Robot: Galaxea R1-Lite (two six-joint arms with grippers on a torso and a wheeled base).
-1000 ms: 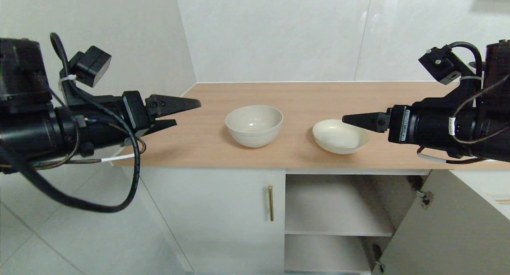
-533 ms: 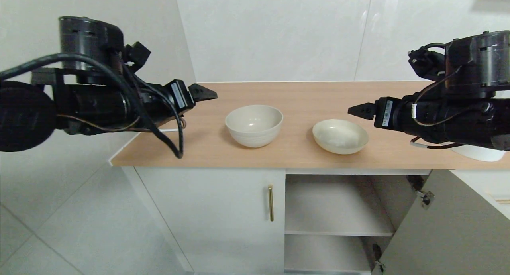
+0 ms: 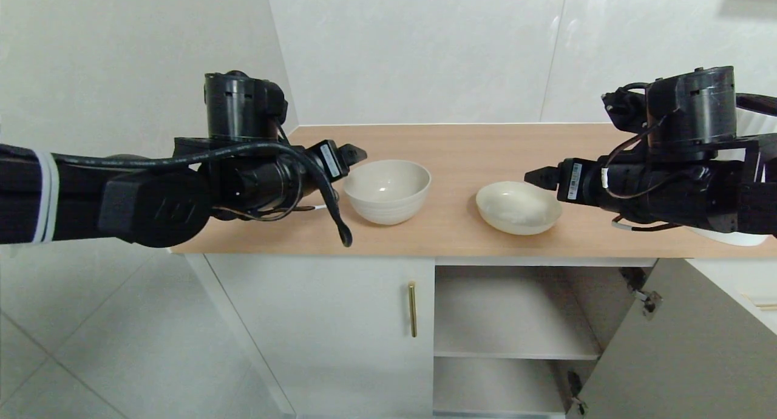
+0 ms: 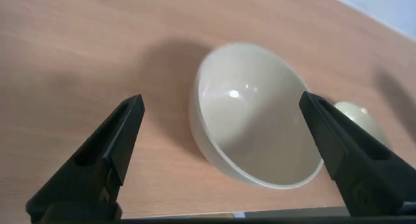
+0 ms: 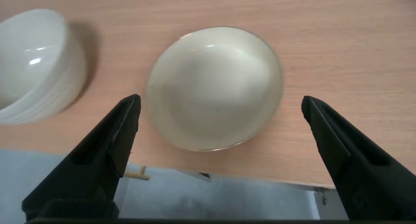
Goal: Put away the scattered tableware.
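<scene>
Head view: on the counter point(image 3: 461, 143) sit a deep bowl point(image 3: 387, 191) and a shallow bowl point(image 3: 518, 207), not touching, with the left gripper point(image 3: 354, 155) and right gripper point(image 3: 535, 177) spread wide beside them; each should, I judge, straddle one rim squarely before closing.

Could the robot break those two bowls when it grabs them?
Maybe. The shallow bowl sits near the front edge of the counter, so a nudge from the right hand could push it off. The left hand is close to the rim of the deep bowl; a bump might tip it.
</scene>
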